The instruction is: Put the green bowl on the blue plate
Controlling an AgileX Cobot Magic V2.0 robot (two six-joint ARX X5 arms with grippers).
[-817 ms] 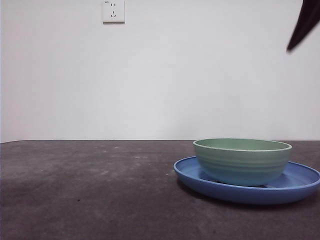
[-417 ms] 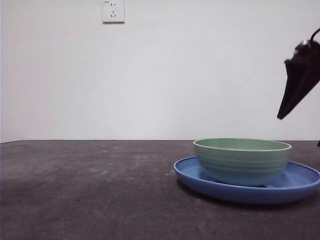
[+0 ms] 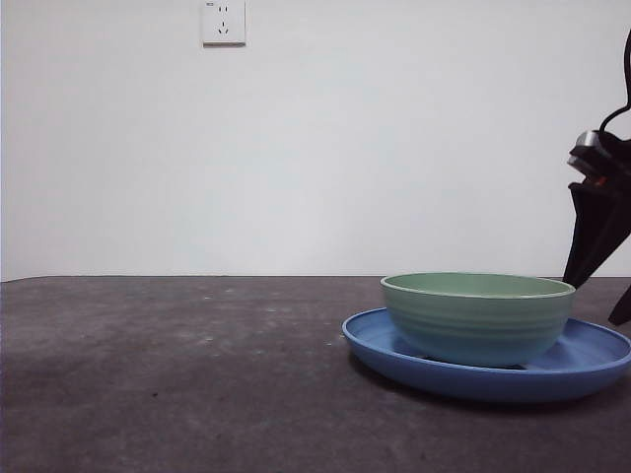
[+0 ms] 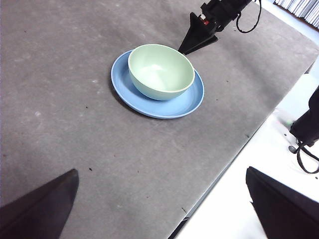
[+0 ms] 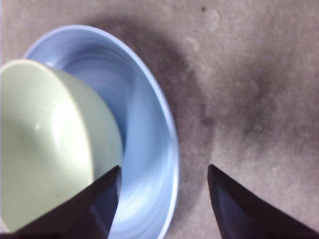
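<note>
green bowl sits on blue plate, right on surface | front: right tool cut off at edge | right wrist: spread, empty, straddling plate rim | left tool spread, empty, well apart

The blue plate looks glossy and smooth; the green bowl is smooth with a faintly ridged outside; the bench looks dark, matt and rough.

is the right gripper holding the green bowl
No. In the right wrist view the right gripper has its jaws open and empty beside the green bowl, which sits on the blue plate.
</note>
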